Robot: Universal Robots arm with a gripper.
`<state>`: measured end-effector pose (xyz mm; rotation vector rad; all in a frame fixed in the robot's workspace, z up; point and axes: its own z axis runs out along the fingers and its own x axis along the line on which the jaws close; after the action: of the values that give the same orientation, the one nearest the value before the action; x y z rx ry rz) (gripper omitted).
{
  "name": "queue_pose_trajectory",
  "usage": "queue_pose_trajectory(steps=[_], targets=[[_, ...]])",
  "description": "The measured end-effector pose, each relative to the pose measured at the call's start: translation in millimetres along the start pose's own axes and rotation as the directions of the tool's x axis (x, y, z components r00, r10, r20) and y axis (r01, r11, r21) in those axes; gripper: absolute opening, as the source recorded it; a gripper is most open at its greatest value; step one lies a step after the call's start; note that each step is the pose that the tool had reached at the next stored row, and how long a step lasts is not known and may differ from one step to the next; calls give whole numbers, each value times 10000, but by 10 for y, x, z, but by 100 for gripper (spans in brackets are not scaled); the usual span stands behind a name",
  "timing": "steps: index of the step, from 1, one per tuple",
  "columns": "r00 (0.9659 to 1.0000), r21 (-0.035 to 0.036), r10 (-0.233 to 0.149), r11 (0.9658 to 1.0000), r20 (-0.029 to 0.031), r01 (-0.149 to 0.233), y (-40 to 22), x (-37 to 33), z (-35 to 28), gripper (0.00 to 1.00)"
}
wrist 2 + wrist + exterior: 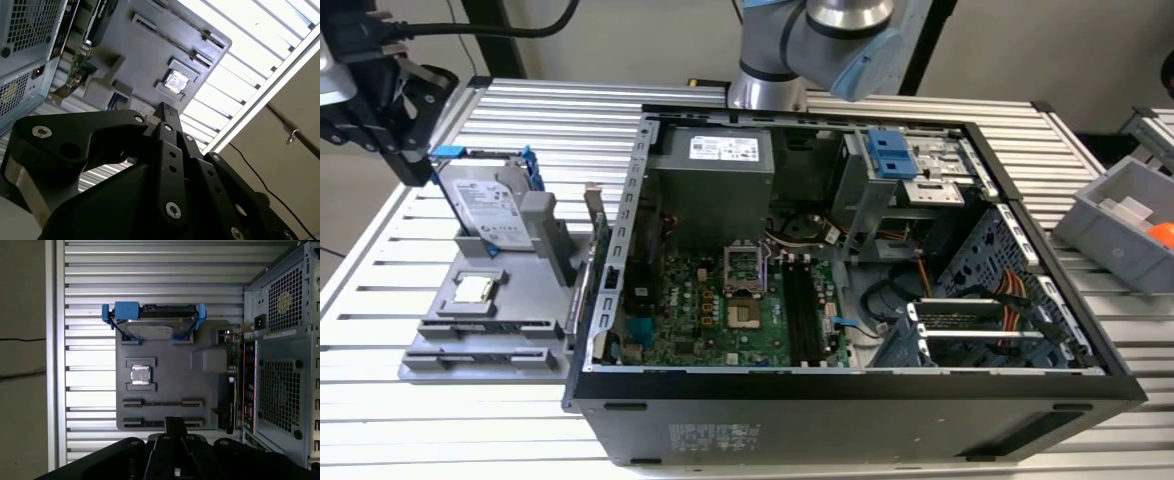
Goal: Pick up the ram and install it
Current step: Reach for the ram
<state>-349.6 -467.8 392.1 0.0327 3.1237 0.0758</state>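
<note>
Hovering over the gray parts holder [210,390], the gripper [175,421] had its fingers pressed together, empty. The ram [162,403] seemed to be the thin dark strip in a long slot nearby. A clean pick would need the fingers parted and squared across its middle.

Silver ribbed aluminium-slat table [547,100] takes up most of the scene. Plain beige backdrop [640,35] behind it, wall or floor unclear. Dull grey-beige floor [347,200] past the table edge at the exterior view's left. Thin black cable [20,339] lies across the floor in the first wrist view. Another slatted metal surface [1150,128] at the exterior view's right, grey plastic bin [1107,225] just beside it. Bright glare on the slats in both wrist views.
</note>
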Motion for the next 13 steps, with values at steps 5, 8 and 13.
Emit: queue_pose_trajectory(steps=[5, 8, 13], targets=[[10000, 0, -18, 10000, -1, 18, -57, -1, -3, 0], [10000, -1, -44, 10000, -2, 44, -88, -1, -4, 0], [10000, -1, -65, 10000, -3, 65, -149, 3, -7, 0]])
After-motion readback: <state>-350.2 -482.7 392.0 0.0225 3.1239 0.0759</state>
